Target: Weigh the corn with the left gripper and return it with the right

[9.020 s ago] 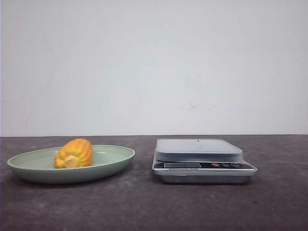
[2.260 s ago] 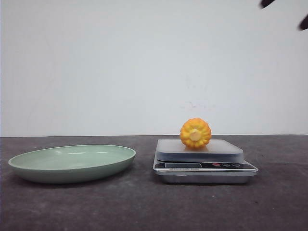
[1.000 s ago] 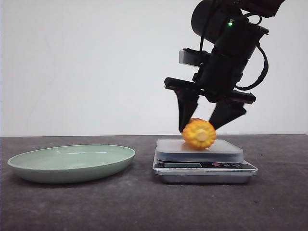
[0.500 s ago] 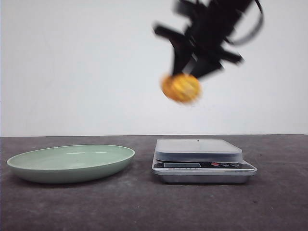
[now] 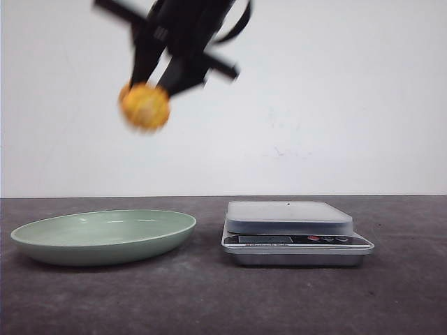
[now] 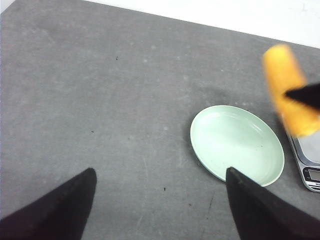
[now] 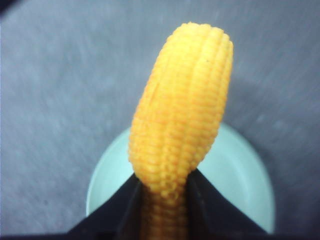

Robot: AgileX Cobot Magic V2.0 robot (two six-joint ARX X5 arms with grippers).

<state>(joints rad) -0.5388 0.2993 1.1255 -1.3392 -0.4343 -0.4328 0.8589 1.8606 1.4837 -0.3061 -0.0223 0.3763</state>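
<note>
The corn (image 5: 145,106), orange-yellow and motion-blurred, hangs high above the right part of the pale green plate (image 5: 105,241). My right gripper (image 5: 148,89) is shut on it from above. In the right wrist view the corn (image 7: 185,110) sticks out from between the black fingers (image 7: 125,200), with the plate (image 7: 240,170) below. My left gripper (image 6: 159,170) is out of the front view; it is open and empty, high over the table. Its view shows the corn (image 6: 290,95) and the plate (image 6: 235,145).
A silver kitchen scale (image 5: 290,216) with a bare grey platform stands right of the plate on the dark grey table; its corner shows in the left wrist view (image 6: 310,155). A white wall stands behind.
My right gripper closed on the corn on the scale, lifted it, and carried it left to above the plate. The scale platform is now bare.
</note>
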